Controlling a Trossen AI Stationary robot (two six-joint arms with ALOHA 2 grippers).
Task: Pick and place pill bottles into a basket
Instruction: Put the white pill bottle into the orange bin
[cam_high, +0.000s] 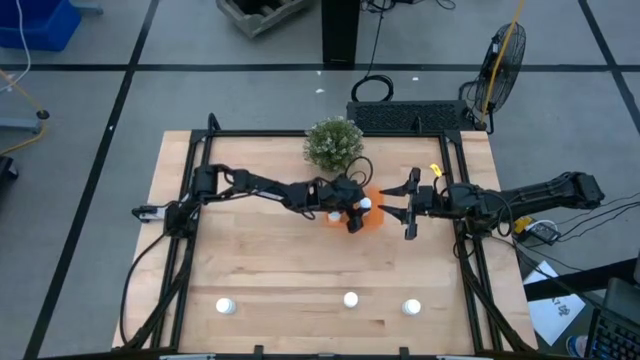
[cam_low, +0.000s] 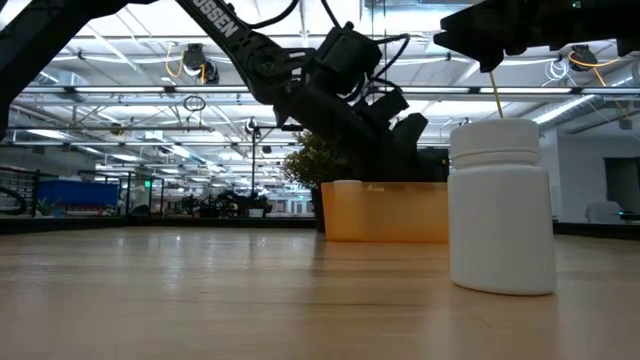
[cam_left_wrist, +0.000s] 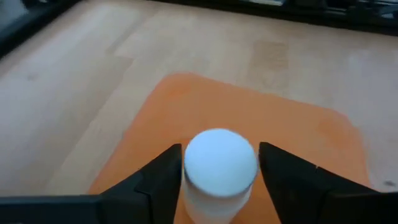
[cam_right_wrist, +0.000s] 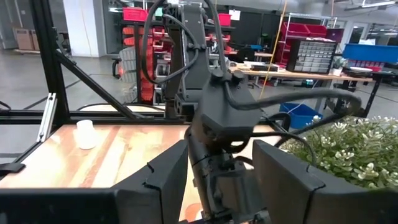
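A white pill bottle (cam_left_wrist: 219, 174) stands between the left gripper (cam_left_wrist: 219, 177)'s jaws, which sit slightly apart, over the orange basket (cam_left_wrist: 292, 130). The right gripper (cam_high: 408, 206) waits beside it, jaws apart. Wooden table (cam_high: 260, 270) (workshop beyond); no legible label.

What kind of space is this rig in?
Likely an industrial lab or workshop: red parts bins on shelving, workbenches behind the table, a floor fan, and open ceiling trusses with strip lights.

Basket (cam_high: 368, 221) is set mid-table, just in front of plant (cam_high: 334, 143). Three bottles (cam_high: 351, 299) are lined along table's (cam_high: 260, 260) front edge.
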